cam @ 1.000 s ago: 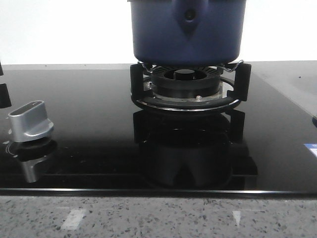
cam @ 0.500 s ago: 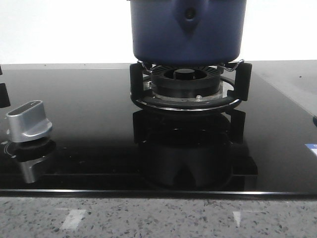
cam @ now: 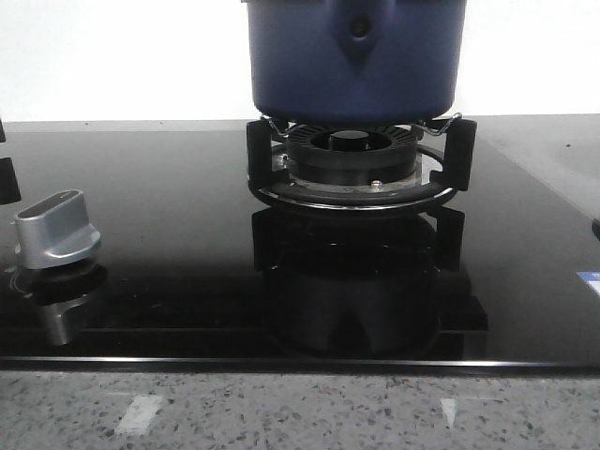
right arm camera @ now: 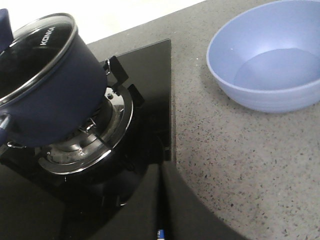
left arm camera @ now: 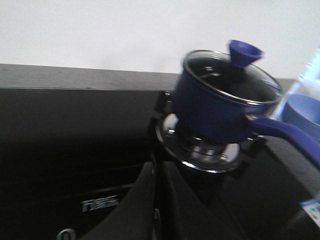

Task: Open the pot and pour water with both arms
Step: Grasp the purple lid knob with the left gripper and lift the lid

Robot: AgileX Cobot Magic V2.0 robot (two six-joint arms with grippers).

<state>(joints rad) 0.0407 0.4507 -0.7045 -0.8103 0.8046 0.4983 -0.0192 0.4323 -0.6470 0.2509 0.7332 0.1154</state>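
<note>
Nothing shifted: lidded pot (cam: pixel 355 58) on burner ring (cam: pixel 354 169); both arms' fingers (left arm camera: pixel 150 200) (right arm camera: pixel 165 205) pressed narrow, empty, aimed potward.

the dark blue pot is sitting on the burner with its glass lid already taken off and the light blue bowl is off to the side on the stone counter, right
Not quite: the glass lid with its blue funnel-shaped knob is on the large round dark-blue pot, as the left wrist view shows. The rest holds: the pot sits on the black ribbed burner, and the light blue plastic bowl stands aside on the speckled stone counter.
</note>
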